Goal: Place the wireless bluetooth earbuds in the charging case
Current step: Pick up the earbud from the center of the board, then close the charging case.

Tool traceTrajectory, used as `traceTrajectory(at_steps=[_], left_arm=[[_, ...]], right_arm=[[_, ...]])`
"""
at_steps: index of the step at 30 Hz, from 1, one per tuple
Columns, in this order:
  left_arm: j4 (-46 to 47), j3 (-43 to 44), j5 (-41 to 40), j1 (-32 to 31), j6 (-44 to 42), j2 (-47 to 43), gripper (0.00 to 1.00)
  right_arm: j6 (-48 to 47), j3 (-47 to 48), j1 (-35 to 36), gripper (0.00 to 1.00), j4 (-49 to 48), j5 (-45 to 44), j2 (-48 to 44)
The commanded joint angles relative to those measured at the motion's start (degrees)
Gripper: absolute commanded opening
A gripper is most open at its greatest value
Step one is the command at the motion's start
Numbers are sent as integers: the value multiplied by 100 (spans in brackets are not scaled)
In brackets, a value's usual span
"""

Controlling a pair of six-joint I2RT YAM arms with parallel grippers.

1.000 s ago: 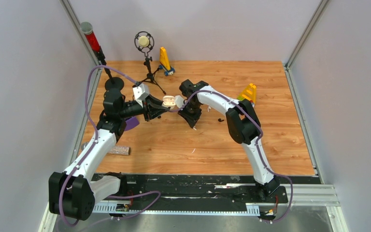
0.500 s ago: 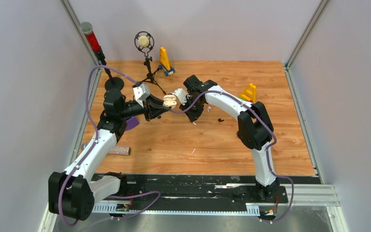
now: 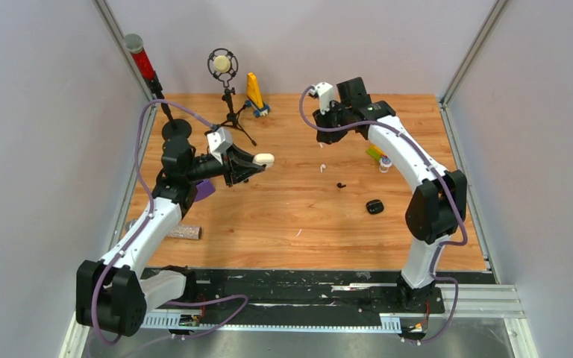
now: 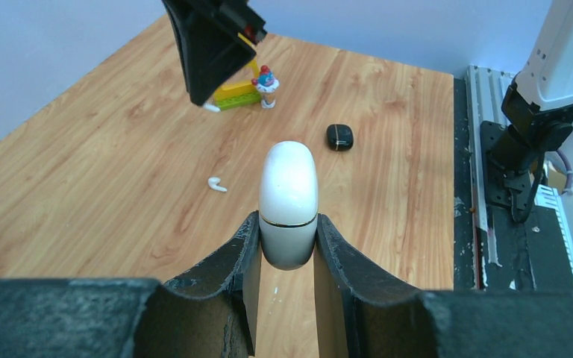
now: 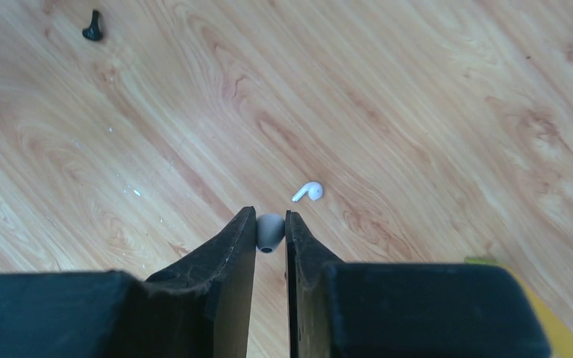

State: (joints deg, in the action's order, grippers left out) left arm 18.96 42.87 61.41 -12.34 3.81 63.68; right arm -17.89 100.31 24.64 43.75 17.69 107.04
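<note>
While top view hides it, right wrist shows right fingers [image 5: 233, 250] pinching a white earbud [image 5: 270, 233]; left fingers [image 4: 227, 270] clamp closed white case [image 4: 289, 198].

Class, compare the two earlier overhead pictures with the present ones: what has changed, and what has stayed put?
The right gripper swung away from the white case, back and rightward, with a white earbud pinched in its tips. The case, open before, now looks shut. The left gripper stays clamped on it, unmoved; the black earbud lies where it was.
</note>
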Motion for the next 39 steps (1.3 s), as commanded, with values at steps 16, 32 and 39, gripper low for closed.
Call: traceTrajectory(at_steps=[16,32,39], left_arm=[[18,458,117,-452,606,1373,22],[-236,512,88,-597,359,1340,22],[-407,537,80,-713,176,1348,22]], right_arm=[[28,-1330,389,18,-1345,2598,-1959],[-760,-1858,1282,17,-1435,1153,-1896],[-834,-1836,1448,18,-1446,939,-1831]])
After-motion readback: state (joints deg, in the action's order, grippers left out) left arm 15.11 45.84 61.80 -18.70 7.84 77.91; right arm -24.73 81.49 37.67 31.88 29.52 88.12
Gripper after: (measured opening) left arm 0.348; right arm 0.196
